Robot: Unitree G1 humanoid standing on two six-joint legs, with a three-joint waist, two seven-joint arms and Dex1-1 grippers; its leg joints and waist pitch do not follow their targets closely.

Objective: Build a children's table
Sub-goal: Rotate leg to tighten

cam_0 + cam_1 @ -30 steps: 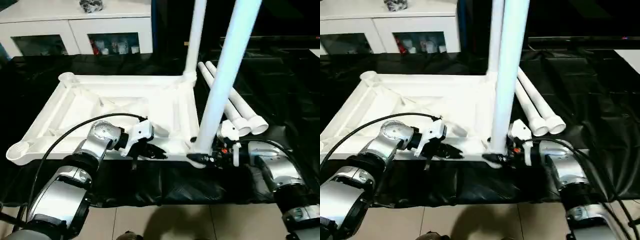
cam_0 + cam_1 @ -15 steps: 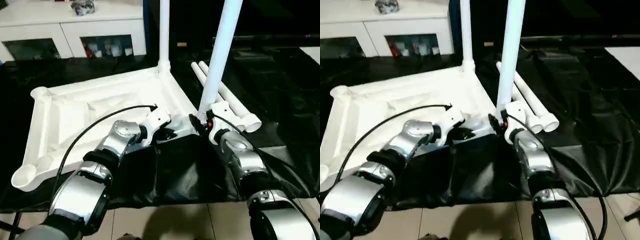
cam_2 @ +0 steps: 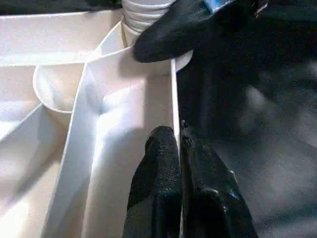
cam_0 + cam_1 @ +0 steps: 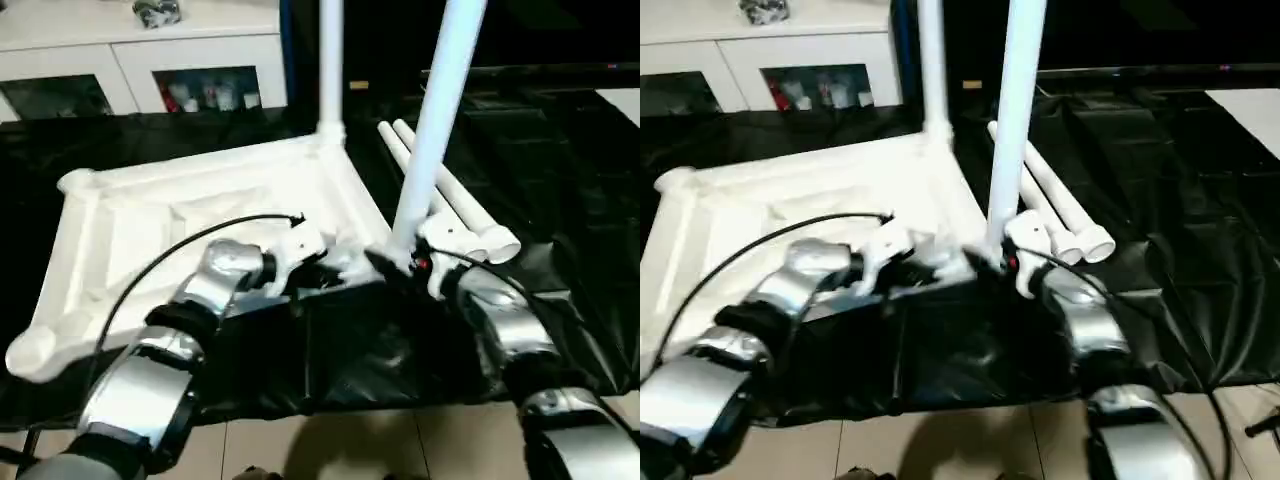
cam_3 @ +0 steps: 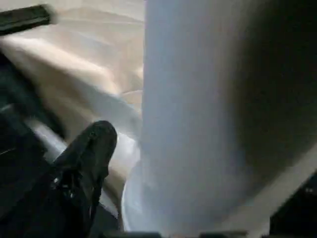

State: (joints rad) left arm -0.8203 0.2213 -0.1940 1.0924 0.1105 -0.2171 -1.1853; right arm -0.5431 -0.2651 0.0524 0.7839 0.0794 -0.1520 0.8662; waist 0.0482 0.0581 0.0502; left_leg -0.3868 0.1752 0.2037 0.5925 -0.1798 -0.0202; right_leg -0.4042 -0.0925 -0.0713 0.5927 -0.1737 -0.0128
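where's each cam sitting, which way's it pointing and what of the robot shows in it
Left and right eye views: on the head, looking forward and down at the upturned tabletop with two upright legs; both silver forearms show.
Left wrist view: along the left gripper, pinched on the tabletop's rim.
Right wrist view: right up against the near upright leg; one black finger shows.
Shared: the left wrist view also catches the right gripper at that leg's socket.

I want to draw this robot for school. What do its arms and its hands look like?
Both arms are shiny silver tubes made of rounded segments with dark joints. The left gripper and right gripper each have a white wrist block and two black fingers. A thin black cable loops over the left arm. The right wrist shows a small red spot.
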